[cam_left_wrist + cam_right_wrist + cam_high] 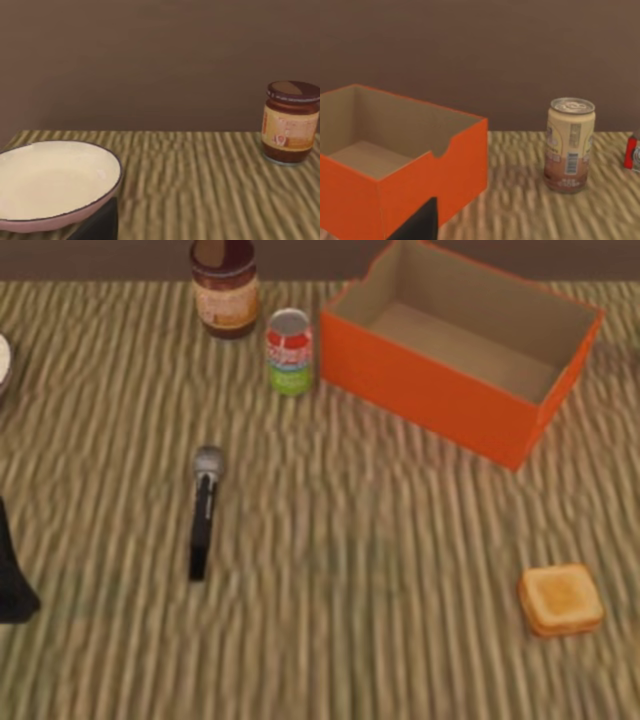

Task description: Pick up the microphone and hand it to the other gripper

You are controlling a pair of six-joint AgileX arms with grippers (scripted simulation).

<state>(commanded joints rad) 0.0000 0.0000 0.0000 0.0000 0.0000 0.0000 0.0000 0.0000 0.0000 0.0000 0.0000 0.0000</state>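
Note:
The microphone [203,515] lies flat on the striped mat, left of centre in the top view. Its grey mesh head points toward the far edge and its black handle toward the near edge. Nothing is touching it. My left gripper [12,585] shows only as a black shape at the table's left edge, well to the left of the handle; a black part of it [97,226] sits low in the left wrist view. My right gripper [420,225] is outside the top view and shows only as a black wedge in the right wrist view. Neither wrist view shows the microphone.
A brown jar [224,285] and a red-and-green can [289,350] stand at the back. An open orange box [420,380] sits at the back right, and a toast sandwich [560,600] at the front right. A white plate [50,185] lies by the left arm. A tan can [569,145] stands beside the box.

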